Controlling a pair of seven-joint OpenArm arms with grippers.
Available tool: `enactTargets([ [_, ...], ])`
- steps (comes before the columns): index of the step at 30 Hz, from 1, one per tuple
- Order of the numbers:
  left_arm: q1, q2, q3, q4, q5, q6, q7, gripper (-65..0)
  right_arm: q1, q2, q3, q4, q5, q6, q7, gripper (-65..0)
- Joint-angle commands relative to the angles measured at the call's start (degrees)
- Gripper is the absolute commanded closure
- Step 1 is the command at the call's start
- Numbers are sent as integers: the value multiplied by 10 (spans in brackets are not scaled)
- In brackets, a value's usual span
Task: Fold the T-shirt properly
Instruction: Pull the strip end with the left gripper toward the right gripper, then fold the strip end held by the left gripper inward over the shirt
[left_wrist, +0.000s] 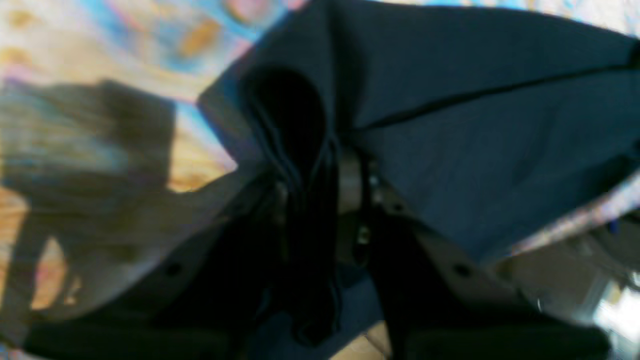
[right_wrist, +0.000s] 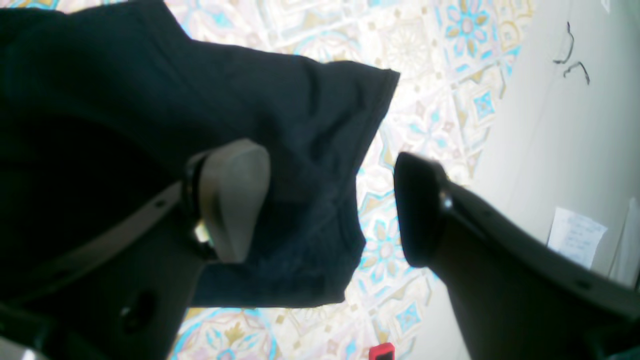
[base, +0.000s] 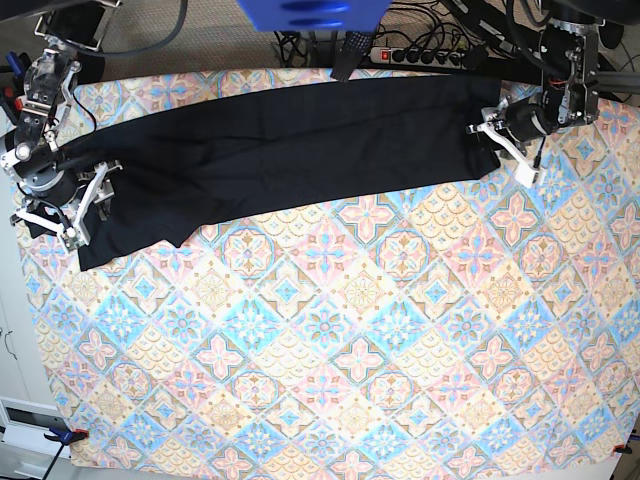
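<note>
patterned tablecloth is lying bare over the near half of the table, from 3 o'clock round through 6 to 8 o'clock in the base view. the t-shirt is lying as a long dark band across the far part, running from about 9 o'clock up to about 1 o'clock.

right gripper is sitting at 9 o'clock over the band's lower end. in its wrist view the jaws are standing wide apart, one pale finger over the black cloth, the dark one over the tablecloth; nothing is being gripped.

left gripper is sitting at 1 o'clock on the band's other end. its wrist view is blurred, but the jaws are pinching a bunched fold of the shirt, cloth gathering between the fingers.

a power strip and cables are lying beyond the table at 12 o'clock.
</note>
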Motion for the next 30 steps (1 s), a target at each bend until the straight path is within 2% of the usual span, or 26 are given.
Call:
enactTargets([
  [1,2,-17,-10,6,-7,-2,-5,-48,6,11,5,11,1,-3,9,-419],
  [3,2,-20,-34,6,-6,-2,-6,0,5,11,5,11,1,-3,9,-419],
  [6,2,-40,-82,6,-2,-1,-3,0,4,11,5,11,1,-3,9,-419],
  [11,-16,-89,-90,6,49,-1,-9,0,3,11,5,11,1,-3,9,-419],
  [15,-28,-117,-90,6,100,1,-39,0,3,11,5,11,1,-3,9,-419],
  [21,-40,-116,-85,57,137,2,-47,0,2,11,-3,11,1,-3,8,-419],
  [26,-19,-44,-88,163,134,2,-1,0,2,11,-18,11,1,-3,8,-419],
  [30,-12,31,-89,222,133,2,42,0,2,11,-18,12,1,-3,8,-419],
])
